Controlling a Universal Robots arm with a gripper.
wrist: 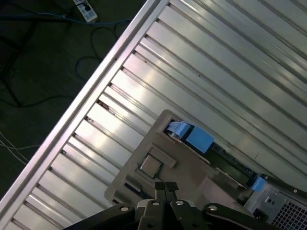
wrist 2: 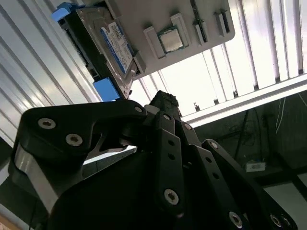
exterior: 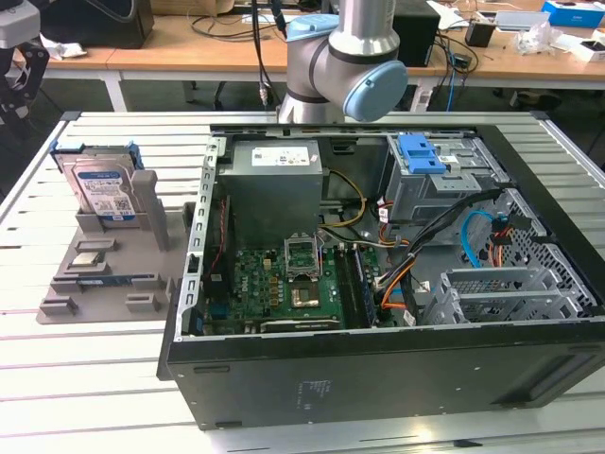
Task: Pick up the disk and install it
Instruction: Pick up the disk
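My grey-and-blue robot arm point(exterior: 345, 57) rises behind the one open black computer case point(exterior: 378, 378). Beside the case, on the exterior view's left, lies one flat grey plastic holder tray point(exterior: 104, 295). My black gripper point(wrist: 165, 186) hangs above it, empty, fingertips pressed together. One silver, blue-bracketed disk point(exterior: 104, 189) stands on edge in that tray, outside the case; one small square silver chip point(exterior: 87, 257) lies near it.

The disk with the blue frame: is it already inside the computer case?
No, the disk stands upright on the gray holder, outside the computer case, at the exterior view's left.
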